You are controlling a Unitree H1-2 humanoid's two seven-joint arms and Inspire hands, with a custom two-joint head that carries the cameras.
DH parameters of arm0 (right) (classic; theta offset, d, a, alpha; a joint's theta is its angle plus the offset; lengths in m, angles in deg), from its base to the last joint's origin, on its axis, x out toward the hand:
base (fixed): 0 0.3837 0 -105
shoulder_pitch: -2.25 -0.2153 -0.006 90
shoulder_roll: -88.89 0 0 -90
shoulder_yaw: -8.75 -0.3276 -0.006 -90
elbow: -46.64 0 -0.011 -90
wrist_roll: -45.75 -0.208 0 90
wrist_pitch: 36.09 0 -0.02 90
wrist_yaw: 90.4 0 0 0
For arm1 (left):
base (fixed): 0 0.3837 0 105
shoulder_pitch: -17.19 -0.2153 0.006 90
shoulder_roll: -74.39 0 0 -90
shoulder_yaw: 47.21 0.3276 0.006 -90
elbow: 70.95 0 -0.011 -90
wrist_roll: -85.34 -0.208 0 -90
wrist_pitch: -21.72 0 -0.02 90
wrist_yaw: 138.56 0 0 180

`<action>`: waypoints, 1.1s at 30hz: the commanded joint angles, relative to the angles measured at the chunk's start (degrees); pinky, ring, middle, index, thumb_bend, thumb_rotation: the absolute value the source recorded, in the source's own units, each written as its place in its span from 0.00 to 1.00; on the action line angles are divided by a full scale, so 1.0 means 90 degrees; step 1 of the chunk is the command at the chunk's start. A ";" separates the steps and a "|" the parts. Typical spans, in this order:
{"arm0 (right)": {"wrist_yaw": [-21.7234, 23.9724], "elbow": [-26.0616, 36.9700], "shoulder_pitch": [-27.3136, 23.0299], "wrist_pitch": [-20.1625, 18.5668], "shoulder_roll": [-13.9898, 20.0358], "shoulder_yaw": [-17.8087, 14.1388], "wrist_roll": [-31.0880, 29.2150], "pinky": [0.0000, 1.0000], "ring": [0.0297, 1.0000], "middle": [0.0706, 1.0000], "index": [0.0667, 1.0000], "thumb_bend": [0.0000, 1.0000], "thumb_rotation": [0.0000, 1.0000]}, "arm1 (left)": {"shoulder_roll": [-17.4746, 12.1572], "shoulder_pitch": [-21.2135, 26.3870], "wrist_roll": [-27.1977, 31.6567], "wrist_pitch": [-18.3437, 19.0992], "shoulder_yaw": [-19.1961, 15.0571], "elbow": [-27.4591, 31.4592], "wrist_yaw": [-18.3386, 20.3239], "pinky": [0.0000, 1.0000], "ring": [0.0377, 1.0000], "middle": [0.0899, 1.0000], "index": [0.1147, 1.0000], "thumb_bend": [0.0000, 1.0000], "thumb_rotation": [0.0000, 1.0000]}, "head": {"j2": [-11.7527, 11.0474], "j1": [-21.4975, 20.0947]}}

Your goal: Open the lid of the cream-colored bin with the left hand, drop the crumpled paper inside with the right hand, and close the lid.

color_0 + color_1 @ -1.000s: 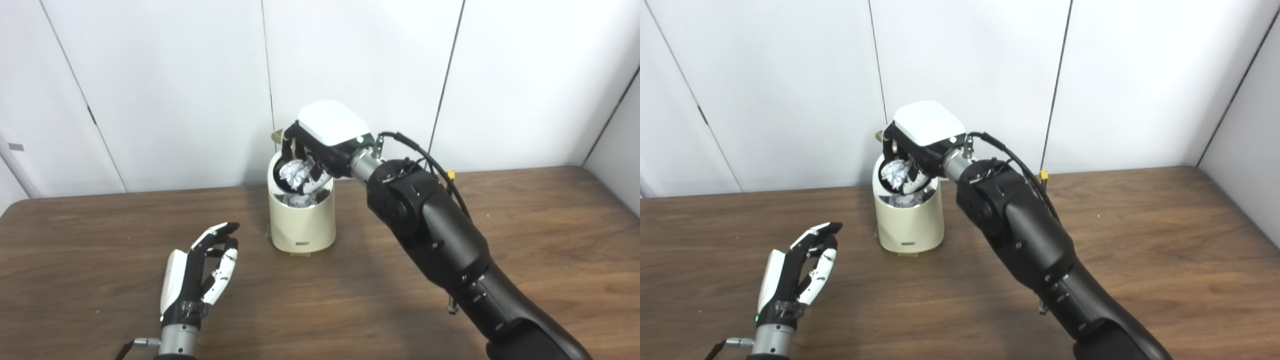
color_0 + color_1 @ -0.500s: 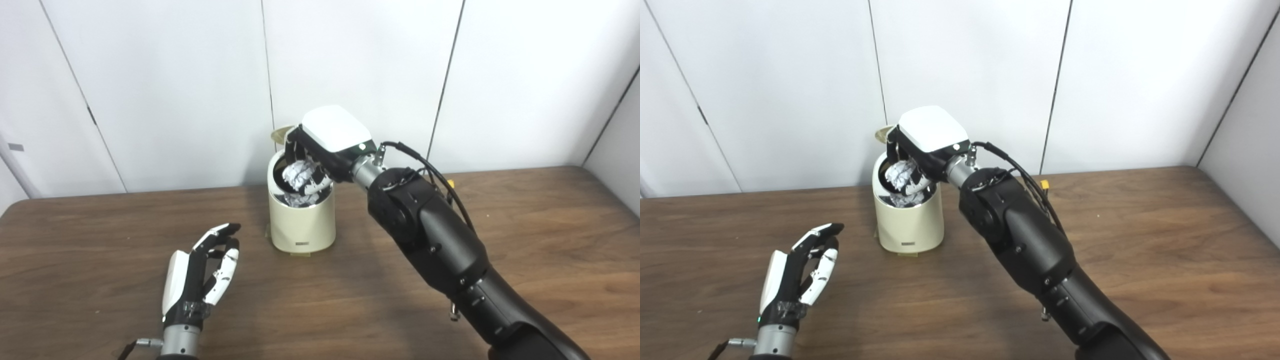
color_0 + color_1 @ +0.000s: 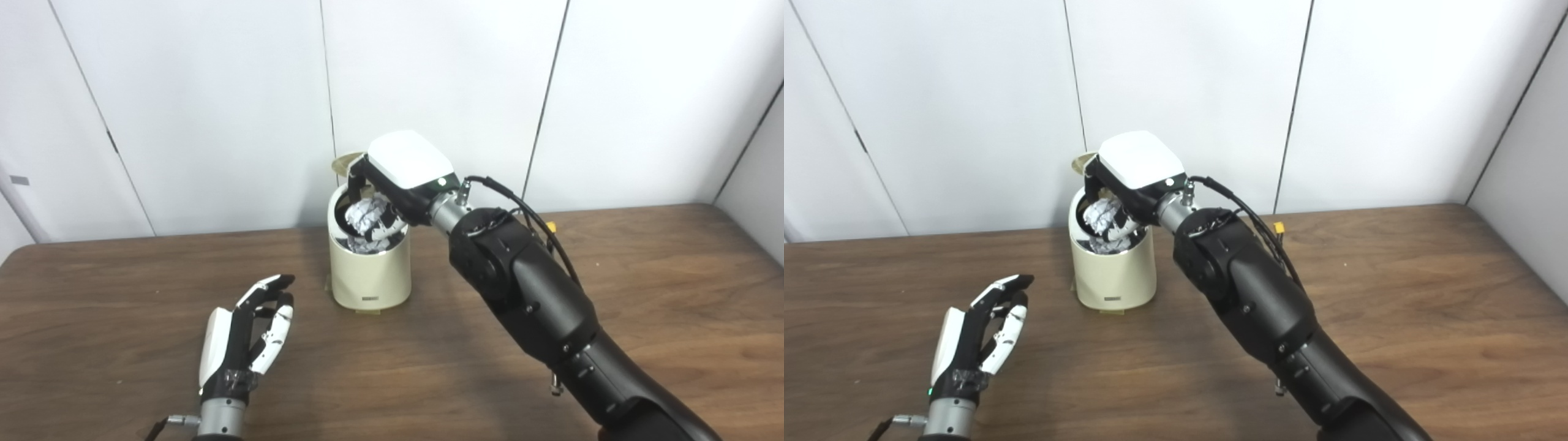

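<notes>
Cream-coloured bin (image 3: pixel 369 269), lid (image 3: pixel 343 163) tipped open behind: right hand (image 3: pixel 392 184), lower vs 1 s ago, grasping crumpled paper (image 3: pixel 365 214) at bin mouth, release pending; left hand (image 3: pixel 245 334) slack-fingered, empty, above table (image 3: pixel 643 275).

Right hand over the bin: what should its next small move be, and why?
Probably open the fingers and let go. The right hand is shut on the crumpled paper directly above the mouth of the cream-colored bin, whose lid stands tipped open behind it. Paper already lies inside, and the left hand waits open near the table, apart from the bin.
</notes>
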 commanded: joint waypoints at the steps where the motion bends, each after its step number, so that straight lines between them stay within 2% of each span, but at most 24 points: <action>1: -0.0134 0.0224 -0.0240 -0.0026 0.0010 -0.0060 0.0064 0.43 0.52 0.63 0.45 0.52 0.13 | 0.0027 0.0038 -0.0045 -0.0076 0.0025 0.0188 -0.0072 0.69 0.77 0.78 0.76 0.36 0.81 | 0.0009 -0.0006; 8: -0.0129 0.0265 -0.0231 -0.0033 0.0009 -0.0061 0.0127 0.43 0.51 0.62 0.45 0.52 0.13 | 0.0010 0.0031 -0.0037 -0.0062 0.0037 0.0192 -0.0053 0.69 0.77 0.78 0.77 0.37 0.81 | 0.0012 -0.0003; 9: -0.0149 0.0264 -0.0227 -0.0027 0.0006 -0.0058 0.0145 0.43 0.52 0.63 0.51 0.79 0.05 | 0.0008 0.0029 -0.0037 -0.0070 0.0041 0.0192 -0.0054 0.68 0.77 0.78 0.77 0.38 0.81 | 0.0013 0.0000; 10: -0.0168 0.0259 -0.0225 -0.0019 0.0008 -0.0047 0.0179 0.44 0.52 0.63 0.53 0.88 0.03 | 0.0003 0.0027 -0.0047 -0.0078 0.0046 0.0191 -0.0057 0.68 0.77 0.78 0.77 0.37 0.81 | 0.0011 0.0003; 12: -0.0189 0.0254 -0.0220 -0.0012 0.0009 -0.0033 0.0231 0.44 0.53 0.64 0.55 0.96 0.01 | -0.0004 0.0024 -0.0057 -0.0084 0.0052 0.0192 -0.0061 0.69 0.77 0.78 0.77 0.37 0.81 | 0.0010 0.0007; 19: -0.0415 0.0165 -0.0188 0.0106 0.0026 -0.0008 0.0306 0.46 0.54 0.67 0.58 1.00 0.02 | -0.0006 0.0013 -0.0054 -0.0066 0.0052 0.0202 -0.0067 0.68 0.76 0.78 0.77 0.37 0.81 | 0.0000 0.0006; 22: -0.0482 0.0182 -0.0168 0.0092 0.0021 0.0009 0.0383 0.49 0.59 0.70 0.62 0.99 0.04 | -0.0016 0.0012 -0.0024 -0.0074 0.0047 0.0195 -0.0050 0.68 0.76 0.78 0.77 0.37 0.81 | -0.0009 0.0002; 33: -0.1180 0.0025 -0.0116 0.0251 0.0006 -0.0001 0.0461 0.50 0.60 0.70 0.63 1.00 0.05 | -0.0022 -0.0002 -0.0052 -0.0098 0.0067 0.0176 -0.0067 0.68 0.76 0.77 0.77 0.37 0.80 | 0.0000 0.0003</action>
